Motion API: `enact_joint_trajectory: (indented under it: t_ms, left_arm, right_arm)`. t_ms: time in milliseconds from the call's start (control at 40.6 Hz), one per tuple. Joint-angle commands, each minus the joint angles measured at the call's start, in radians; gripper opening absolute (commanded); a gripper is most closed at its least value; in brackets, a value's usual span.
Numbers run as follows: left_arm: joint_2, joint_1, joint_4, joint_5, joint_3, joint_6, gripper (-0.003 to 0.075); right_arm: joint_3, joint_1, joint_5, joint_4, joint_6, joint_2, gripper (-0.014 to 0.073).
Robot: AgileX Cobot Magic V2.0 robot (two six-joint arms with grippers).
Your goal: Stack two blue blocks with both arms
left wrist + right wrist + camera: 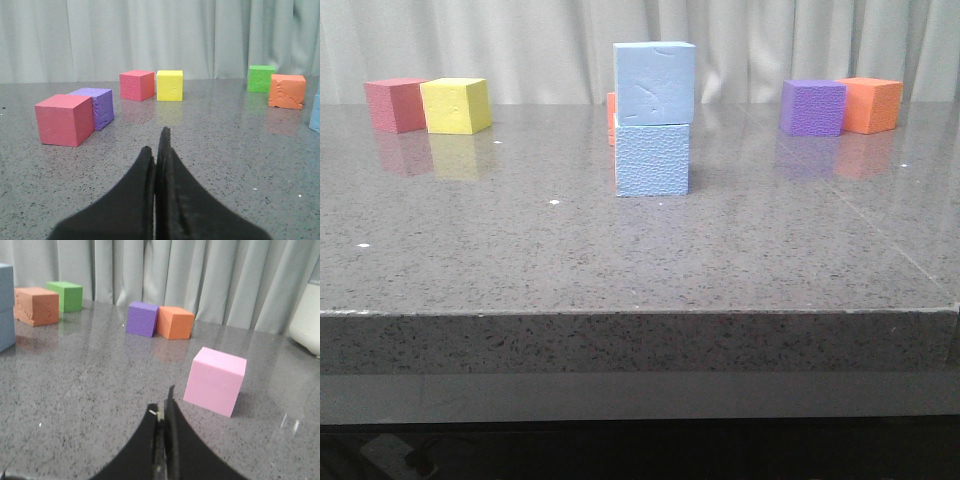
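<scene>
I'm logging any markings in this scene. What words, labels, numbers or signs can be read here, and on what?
None: no readable text in any view.
The blue blocks are plain, showing only dents and pebbling.
The other cubes, the table and the curtain carry no lettering.

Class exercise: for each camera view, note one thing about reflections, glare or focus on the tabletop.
Front view: the glossy grey stone table mirrors the yellow foam cube faintly. Left wrist view: the shut black left tool looks soft-edged. Right wrist view: the pink foam cube is sharp; pale streaks of glare lie beside it.

orange cube [611, 118] mostly hidden behind blue blocks [653, 120]
</scene>
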Motion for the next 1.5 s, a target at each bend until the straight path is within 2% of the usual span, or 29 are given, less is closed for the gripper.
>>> enact_joint_trajectory:
  t_ms: [0,99,986,1134,1479]
  left_arm:
    - [-0.017,-0.004,-0.008,-0.083,0.002,0.000,-0.0020]
    - [-0.017,-0.004,-0.008,-0.083,0.002,0.000,-0.0020]
    - [-0.017,-0.004,-0.008,-0.083,0.002,0.000,-0.0020]
    - [-0.017,0.031,-0.008,-0.083,0.002,0.000,-0.0020]
    - [-0.017,0.039,-0.008,-0.083,0.002,0.000,-0.0020]
  right_arm:
    - [-0.006,-0.006,-0.119,-0.007,0.080,-0.018,-0.0067]
    - [-0.005,-0.010,-0.128,-0.056,0.165,-0.019,-0.0067]
    - [-0.005,-0.011,-0.117,-0.063,0.165,-0.019,-0.0067]
    - [-0.005,-0.011,-0.117,-0.063,0.165,-0.019,-0.0067]
    - [-0.005,-0.011,-0.117,-0.063,0.165,-0.019,-0.0067]
